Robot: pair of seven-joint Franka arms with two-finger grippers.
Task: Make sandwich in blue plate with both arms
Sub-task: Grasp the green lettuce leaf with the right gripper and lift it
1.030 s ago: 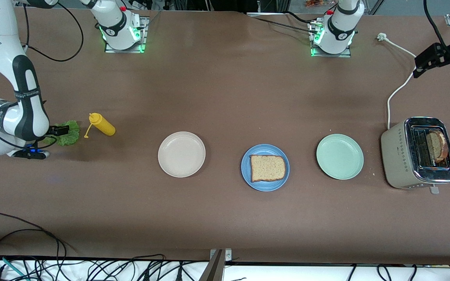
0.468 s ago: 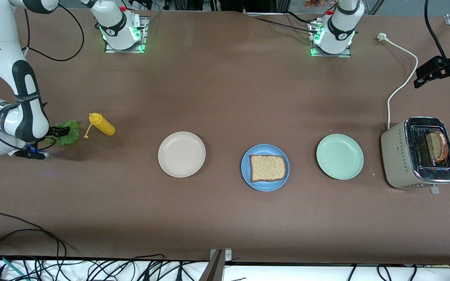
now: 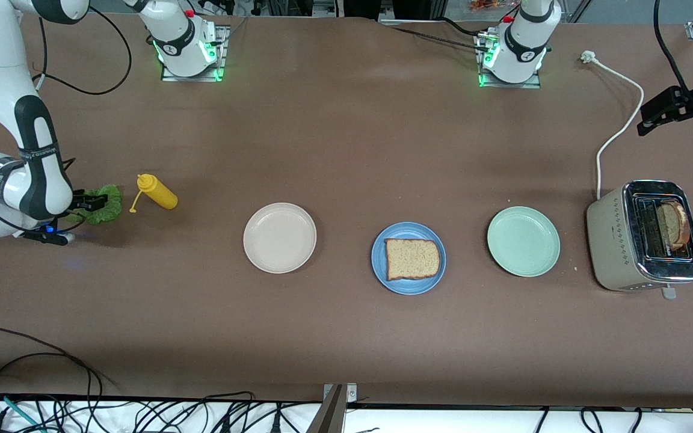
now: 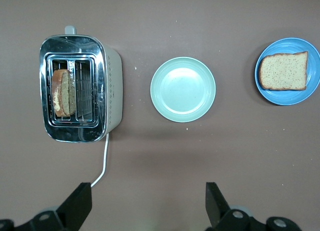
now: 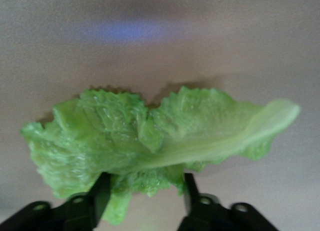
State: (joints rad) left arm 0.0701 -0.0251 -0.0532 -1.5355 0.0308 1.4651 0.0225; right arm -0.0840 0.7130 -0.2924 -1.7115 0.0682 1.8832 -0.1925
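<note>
Flanking lettuce (image 5: 150, 141): right tool (image 5: 145, 191) | mustard bottle (image 3: 157, 191) beside | left tool (image 4: 147, 206) waits

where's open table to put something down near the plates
Bare table lies between the beige plate and mustard bottle, and nearer the camera than all three plates. It is crowded by the lettuce, where the right hand works.

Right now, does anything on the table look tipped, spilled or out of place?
The yellow squeeze bottle lies on its side beside the lettuce leaf, its cap dangling on the table. Nothing looks spilled. A second bread slice leans tilted in the toaster.
</note>
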